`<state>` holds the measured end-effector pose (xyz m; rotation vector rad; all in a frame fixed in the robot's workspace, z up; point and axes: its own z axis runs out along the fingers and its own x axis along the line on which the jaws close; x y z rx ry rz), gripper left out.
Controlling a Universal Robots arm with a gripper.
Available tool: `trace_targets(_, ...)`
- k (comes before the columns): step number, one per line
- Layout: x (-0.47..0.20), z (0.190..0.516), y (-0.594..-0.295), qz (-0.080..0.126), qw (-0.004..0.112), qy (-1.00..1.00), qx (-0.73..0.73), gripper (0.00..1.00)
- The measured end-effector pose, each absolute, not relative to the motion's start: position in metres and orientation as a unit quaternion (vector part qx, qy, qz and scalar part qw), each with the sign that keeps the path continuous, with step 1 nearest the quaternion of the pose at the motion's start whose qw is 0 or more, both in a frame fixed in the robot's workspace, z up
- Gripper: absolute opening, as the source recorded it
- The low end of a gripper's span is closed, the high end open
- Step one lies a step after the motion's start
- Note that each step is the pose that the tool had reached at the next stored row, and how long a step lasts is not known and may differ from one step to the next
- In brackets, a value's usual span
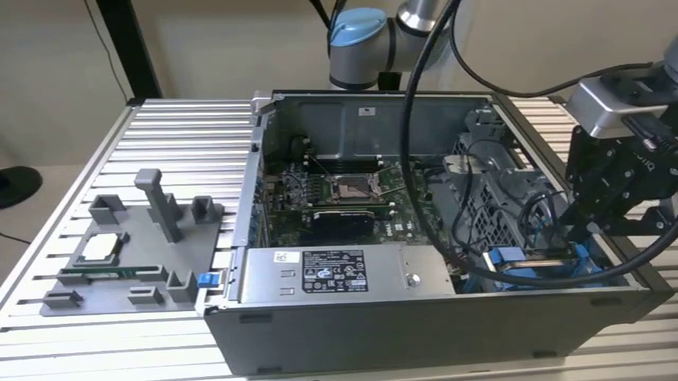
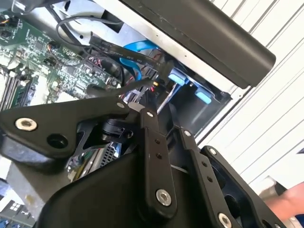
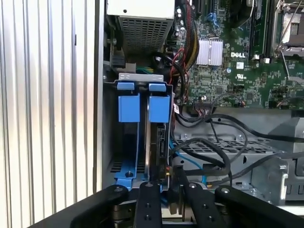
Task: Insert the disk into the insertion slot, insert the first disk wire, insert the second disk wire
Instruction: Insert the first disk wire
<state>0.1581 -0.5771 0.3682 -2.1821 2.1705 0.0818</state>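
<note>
The disk (image 3: 159, 142) stands on edge in its blue frame (image 3: 159, 107), down inside the insertion slot (image 3: 140, 76) at the corner of the open computer case. In the exterior view the disk (image 1: 526, 255) lies low at the case's right end, under my gripper (image 1: 567, 242). My gripper (image 3: 168, 187) is at the disk's near end, fingers (image 3: 147, 199) close together on a black wire connector (image 3: 174, 190). In the second wrist view the gripper (image 2: 153, 88) presses that connector toward the bay; a flat black wire (image 2: 109, 47) and a blue wire (image 2: 137, 47) run to it.
A second blue frame (image 3: 128, 109) fills the bay beside the disk. Loose black cables (image 3: 213, 152) cross a perforated cage (image 3: 247, 147). The labelled power-supply box (image 1: 329, 274) and motherboard (image 1: 339, 190) lie to the exterior view's left. A grey fixture tray (image 1: 127, 254) rests on the table.
</note>
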Motion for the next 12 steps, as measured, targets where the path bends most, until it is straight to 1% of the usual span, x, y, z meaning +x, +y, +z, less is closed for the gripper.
trace_targets(7,0.173,0.372,-0.577,0.032,0.026,0.705,-0.708,0.00)
trace_targets(10,0.179,0.372,-0.577,0.037,0.021,0.705,-0.708,0.00)
trace_targets(11,0.182,0.372,-0.577,0.039,0.019,0.705,-0.708,1.00)
trace_targets(12,0.185,0.372,-0.577,0.041,0.017,0.705,-0.708,1.00)
